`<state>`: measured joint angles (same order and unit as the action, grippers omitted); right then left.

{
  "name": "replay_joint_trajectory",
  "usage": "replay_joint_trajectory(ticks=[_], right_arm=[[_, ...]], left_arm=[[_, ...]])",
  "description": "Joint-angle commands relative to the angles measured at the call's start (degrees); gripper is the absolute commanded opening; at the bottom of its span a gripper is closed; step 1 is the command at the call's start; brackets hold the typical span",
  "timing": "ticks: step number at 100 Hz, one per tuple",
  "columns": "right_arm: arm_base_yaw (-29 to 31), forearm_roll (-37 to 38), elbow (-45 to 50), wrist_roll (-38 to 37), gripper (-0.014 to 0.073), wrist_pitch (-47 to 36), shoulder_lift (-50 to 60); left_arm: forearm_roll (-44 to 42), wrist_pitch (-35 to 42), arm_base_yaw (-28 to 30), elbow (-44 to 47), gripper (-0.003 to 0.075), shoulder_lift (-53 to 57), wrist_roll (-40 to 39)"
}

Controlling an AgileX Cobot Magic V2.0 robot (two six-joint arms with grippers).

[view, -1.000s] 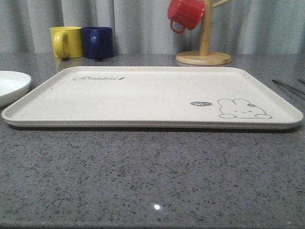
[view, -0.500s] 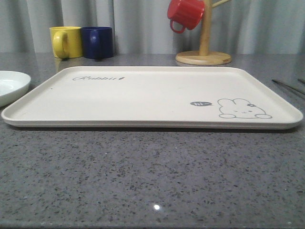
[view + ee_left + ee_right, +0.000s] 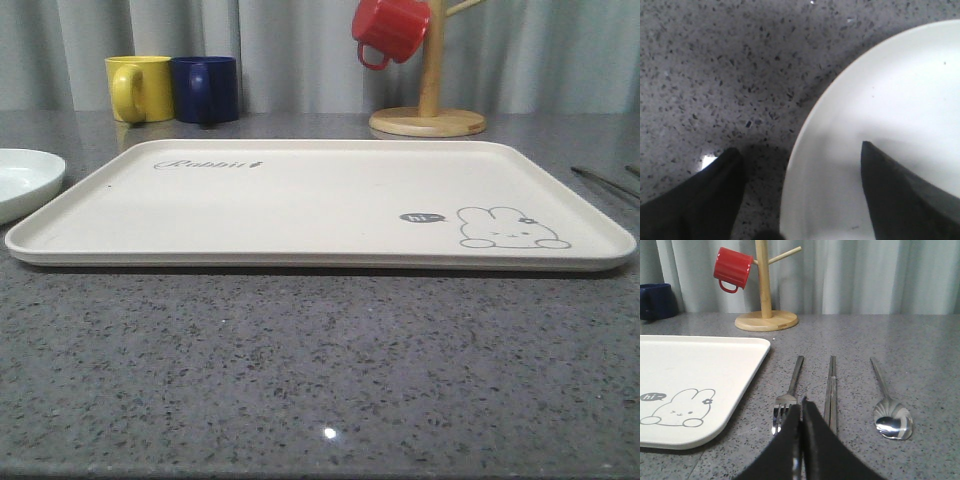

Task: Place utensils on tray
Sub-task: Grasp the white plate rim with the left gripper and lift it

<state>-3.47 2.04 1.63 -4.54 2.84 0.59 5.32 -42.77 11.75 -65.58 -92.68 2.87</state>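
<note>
Straddling plate [image 3: 900, 115] rim: left gripper [image 3: 800, 165]; fork [image 3: 787, 397] beyond right gripper [image 3: 801, 412].

A yellow mug [image 3: 139, 88] touches a blue mug [image 3: 205, 88] at eleven o'clock. A red mug [image 3: 390, 29] hangs on a wooden stand [image 3: 428, 118] at one o'clock.

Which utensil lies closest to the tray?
The fork: it lies beside the tray's edge on the counter, with the chopsticks next over and the spoon farthest away.
</note>
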Motion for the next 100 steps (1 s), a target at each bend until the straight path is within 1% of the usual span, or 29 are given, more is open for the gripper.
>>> replay_joint_trajectory(ticks=[1, 6, 10, 11, 13, 18, 21, 42, 69, 83, 100], right_arm=[[0.37, -0.06, -1.12, 0.34, -0.0067, -4.84, 0.95], [0.37, -0.06, -1.12, 0.34, -0.0067, -4.84, 0.95], [0.37, -0.06, -1.12, 0.34, -0.0067, -4.84, 0.95], [0.37, -0.06, -1.12, 0.34, -0.0067, -4.84, 0.95], [0.37, -0.06, -1.12, 0.34, -0.0067, -4.84, 0.95], [0.37, -0.06, -1.12, 0.34, -0.0067, -4.84, 0.95], [0.37, -0.06, -1.12, 0.34, -0.0067, -4.84, 0.95], [0.37, -0.06, -1.12, 0.34, -0.0067, -4.84, 0.95], [0.37, -0.06, -1.12, 0.34, -0.0067, -4.84, 0.95], [0.37, -0.06, -1.12, 0.34, -0.0067, -4.84, 0.95], [0.37, -0.06, -1.12, 0.34, -0.0067, -4.84, 0.95]], left_arm=[[0.91, 0.18, 0.15, -0.94, 0.0368, 0.64, -0.20], [0.91, -0.03, 0.15, -0.94, 0.0277, 0.64, -0.06], [0.91, -0.03, 0.15, -0.94, 0.0181, 0.64, 0.25], [0.91, -0.03, 0.15, -0.94, 0.0146, 0.64, 0.42], [0.91, -0.03, 0.15, -0.94, 0.0112, 0.75, 0.55], [0.91, -0.03, 0.15, -0.94, -0.0021, 0.75, 0.55], [0.91, -0.03, 0.15, -0.94, -0.0011, 0.75, 0.84], [1.26, -0.24, 0.24, -1.04, -0.0011, 1.94, 2.12], [2.52, -0.13, 1.22, -1.03, -0.0011, 11.34, 2.33], [6.89, 0.00, 3.42, -1.03, -0.0011, 16.99, 5.88], [16.07, -1.53, 5.37, -1.03, -0.0011, 22.26, 12.70]])
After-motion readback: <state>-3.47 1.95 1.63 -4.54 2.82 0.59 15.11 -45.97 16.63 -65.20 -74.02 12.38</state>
